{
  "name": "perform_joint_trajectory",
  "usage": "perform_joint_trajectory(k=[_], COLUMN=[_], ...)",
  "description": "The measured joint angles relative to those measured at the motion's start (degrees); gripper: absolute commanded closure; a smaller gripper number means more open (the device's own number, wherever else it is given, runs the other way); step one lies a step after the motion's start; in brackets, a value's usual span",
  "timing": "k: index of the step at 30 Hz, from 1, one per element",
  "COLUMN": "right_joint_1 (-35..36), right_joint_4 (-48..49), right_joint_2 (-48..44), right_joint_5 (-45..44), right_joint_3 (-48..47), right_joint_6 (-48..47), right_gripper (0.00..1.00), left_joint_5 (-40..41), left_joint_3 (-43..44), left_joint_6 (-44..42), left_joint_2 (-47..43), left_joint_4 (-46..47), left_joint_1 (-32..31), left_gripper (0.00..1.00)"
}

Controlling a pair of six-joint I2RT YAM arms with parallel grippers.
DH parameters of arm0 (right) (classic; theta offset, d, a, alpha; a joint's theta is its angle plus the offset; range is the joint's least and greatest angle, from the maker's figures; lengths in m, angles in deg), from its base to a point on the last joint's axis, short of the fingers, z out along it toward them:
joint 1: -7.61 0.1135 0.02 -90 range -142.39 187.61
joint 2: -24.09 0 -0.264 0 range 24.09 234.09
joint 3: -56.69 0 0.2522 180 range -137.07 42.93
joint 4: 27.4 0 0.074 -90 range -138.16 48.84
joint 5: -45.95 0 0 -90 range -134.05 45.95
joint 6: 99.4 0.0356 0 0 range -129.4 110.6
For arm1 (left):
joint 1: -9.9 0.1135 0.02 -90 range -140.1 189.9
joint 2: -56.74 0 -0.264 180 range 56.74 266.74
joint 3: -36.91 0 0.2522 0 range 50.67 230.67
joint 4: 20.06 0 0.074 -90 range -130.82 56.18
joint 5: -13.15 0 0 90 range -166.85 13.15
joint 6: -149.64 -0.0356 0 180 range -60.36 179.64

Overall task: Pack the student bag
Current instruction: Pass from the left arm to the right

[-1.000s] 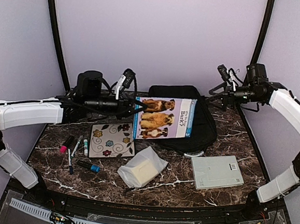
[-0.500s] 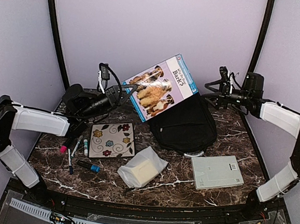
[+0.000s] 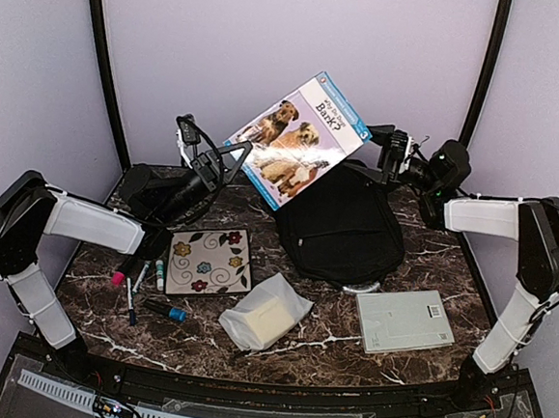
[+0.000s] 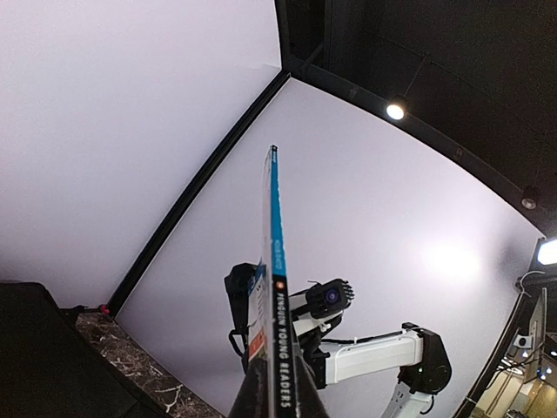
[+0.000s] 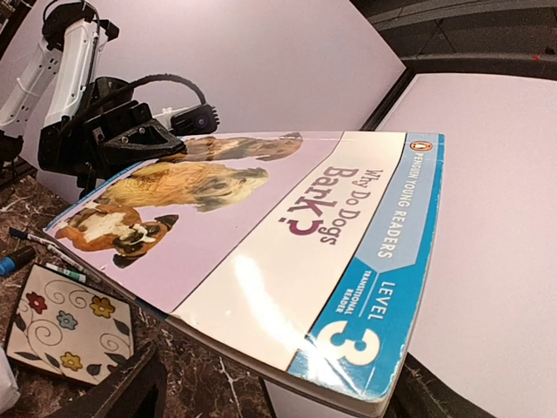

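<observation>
Pale lilac matte walls (image 3: pixel 292 45) close the scene at the back and on both sides, with thin black curved poles (image 3: pixel 104 69) rising along the corners. A dark brown marble-patterned tabletop with white veins (image 3: pixel 329 315) spans the bottom. Overhead, a black ceiling (image 4: pixel 452 52) carries a small round white lamp (image 4: pixel 396 111), lit, and a soft glare falls on the wall below it.

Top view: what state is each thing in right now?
student bag: lying flat, zip state unclear.
book: lifted, tilted in the air.
left gripper: fingers shut on the book's edge.
right gripper: fingers open at the book's far corner.
</observation>
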Motion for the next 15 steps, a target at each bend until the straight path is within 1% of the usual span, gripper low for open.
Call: perform_joint_trajectory(k=[2,4,7,11,12,13,15], right_joint_1=[0.2,0.3,-0.2,-2.4,-3.1,-3.6,-4.3], right_joint_4=[3.4,3.4,-10.8,-34.7,-40.2,-44.5,-51.5], right_joint_2=[0.9,1.0,-1.2,-4.2,-4.8,-5.3,-6.7], right_joint_5=[-0.2,-0.3,-0.3,0.3,0.4,0.3,-5.7], right_joint_3=[-0.2,-0.5,-2.4,-6.2,-7.0,-7.6,-7.6], right_joint_6=[0.0,0.0,-0.1,0.0,0.0,0.0,0.2], right_gripper=[0.17,0.17,0.17,0.17,0.04,0.01,0.00], left_joint_5=[0.0,0.0,0.3,0.6,0.8,0.9,1.4], left_joint_3=[0.1,0.1,0.1,0.0,-0.2,-0.4,-1.0], left_joint_6=[0.0,-0.1,-0.6,-2.5,-3.1,-3.7,-4.6], left_joint_2=[0.0,0.0,0.0,-1.3,-1.9,-2.6,-3.7], left_joint_4=[0.2,0.4,-0.1,-1.8,-2.2,-2.5,-2.4], left_joint_1=[0.0,0.0,0.0,0.0,0.0,0.0,0.0], left_gripper=[1.00,1.00,1.00,1.00,1.00,1.00,1.00])
